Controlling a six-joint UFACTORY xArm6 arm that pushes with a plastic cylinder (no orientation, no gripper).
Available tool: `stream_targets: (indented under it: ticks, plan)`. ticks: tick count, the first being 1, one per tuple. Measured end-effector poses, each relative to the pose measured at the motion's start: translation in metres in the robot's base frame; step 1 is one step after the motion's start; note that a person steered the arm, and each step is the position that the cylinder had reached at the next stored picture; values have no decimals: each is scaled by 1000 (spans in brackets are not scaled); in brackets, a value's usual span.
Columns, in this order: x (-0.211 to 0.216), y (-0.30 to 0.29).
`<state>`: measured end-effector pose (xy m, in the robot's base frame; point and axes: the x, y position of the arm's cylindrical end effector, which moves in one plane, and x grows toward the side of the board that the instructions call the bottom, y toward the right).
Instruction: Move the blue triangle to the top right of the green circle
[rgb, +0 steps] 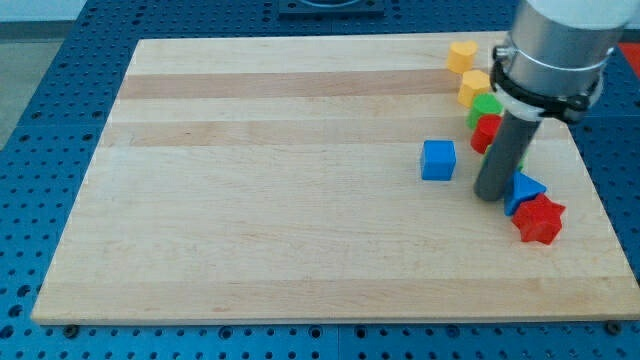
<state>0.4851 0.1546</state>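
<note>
The blue triangle (524, 191) lies near the board's right edge, touching the red star (540, 220) just below and right of it. My tip (491, 194) rests on the board right against the triangle's left side. The green circle (486, 105) sits above, partly hidden by the arm, between a yellow block (474, 87) above it and a red block (487, 131) below it. The rod covers part of that red block and whatever lies behind it.
A blue cube (438, 160) lies left of my tip. Another yellow block (462, 55) sits near the board's top edge. The wooden board (280, 200) rests on a blue perforated table; its right edge is close to the red star.
</note>
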Motion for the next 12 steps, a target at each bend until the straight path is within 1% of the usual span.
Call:
stream_targets:
  ticks: [1, 2, 3, 4, 5, 7, 8, 9, 11, 12]
  plan:
    - [-12, -57]
    - [-35, -39]
    - [-43, -30]
    - [-37, -22]
    - [-46, 2]
    - [-106, -24]
    - [-129, -50]
    - [-149, -59]
    - [-123, -43]
    - [-138, -21]
